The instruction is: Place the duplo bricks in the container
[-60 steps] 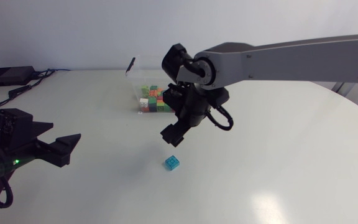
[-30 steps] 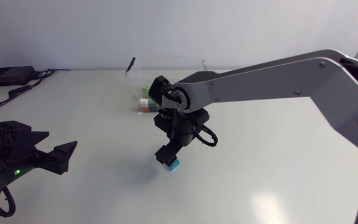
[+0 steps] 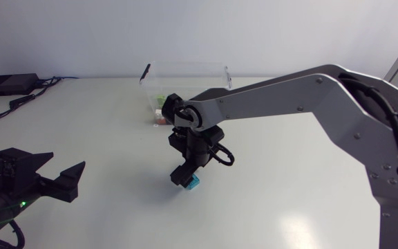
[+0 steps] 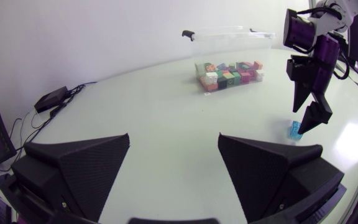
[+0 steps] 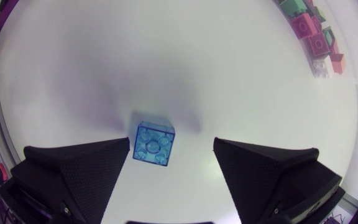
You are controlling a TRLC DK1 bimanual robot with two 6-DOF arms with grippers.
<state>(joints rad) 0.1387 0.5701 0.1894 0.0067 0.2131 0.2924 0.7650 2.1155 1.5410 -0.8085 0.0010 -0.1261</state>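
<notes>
A translucent blue duplo brick [image 5: 153, 144] lies on the white table between the fingers of my right gripper [image 5: 172, 143], close against one finger and apart from the other. That gripper [image 3: 183, 174] points down over the brick [image 3: 193, 183] and is open. The clear container [image 3: 185, 86] stands behind it at the back of the table, with several coloured bricks [image 4: 230, 74] inside. My left gripper [image 3: 55, 181] hangs open and holds nothing near the table's front left. Its own view shows the right gripper [image 4: 312, 107] and the brick [image 4: 296, 129] ahead.
A black box [image 3: 8, 84] with cables lies at the far left back of the table. The container's lid latch [image 3: 144, 72] sticks up at its left corner. Bare white tabletop [image 3: 289, 187] spreads around the brick.
My right arm has come down, so its gripper now stands around the blue brick. The left gripper has sunk slightly toward the front edge.
</notes>
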